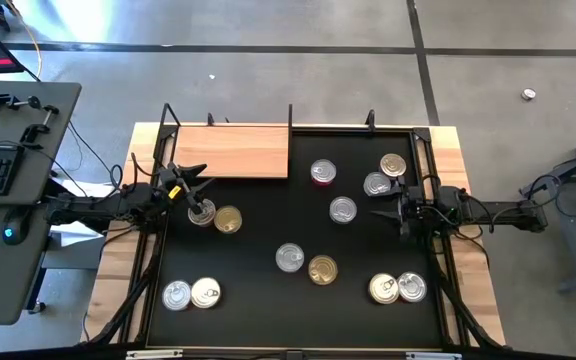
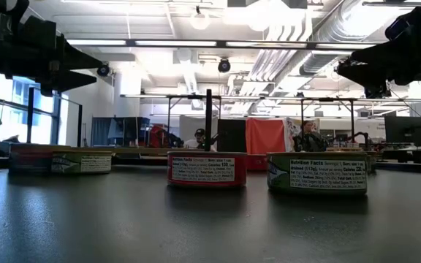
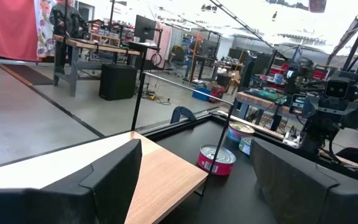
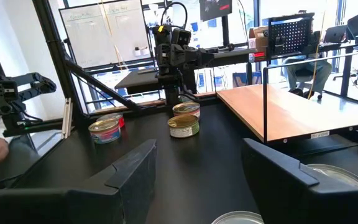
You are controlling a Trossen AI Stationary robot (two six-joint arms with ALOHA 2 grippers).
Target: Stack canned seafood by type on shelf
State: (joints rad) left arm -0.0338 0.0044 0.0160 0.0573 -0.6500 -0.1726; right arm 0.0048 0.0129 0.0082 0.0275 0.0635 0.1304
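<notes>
High view: a flat rectangular light-brown wooden shelf board lies at the far left of the large black table mat; nothing rests on it. Twelve flat round tins sit loose on the mat: a red-sided silver-lidded tin right of the board, a gold-lidded tin touching a silver neighbour, a lone silver tin, a centre pair, silver and gold, plus pairs at the near left and near right. The left gripper hovers beside the board's near edge, just above a silver tin that touches a gold one; its fingers are spread. The right gripper waits at the mat's right side, fingers apart, holding nothing. Low view: a red-labelled tin stands mid-table, a green-labelled tin to its right. Left wrist view: spread dark fingers frame the board's corner and the red-sided tin. Right wrist view: parted fingers face the far tin pair.
</notes>
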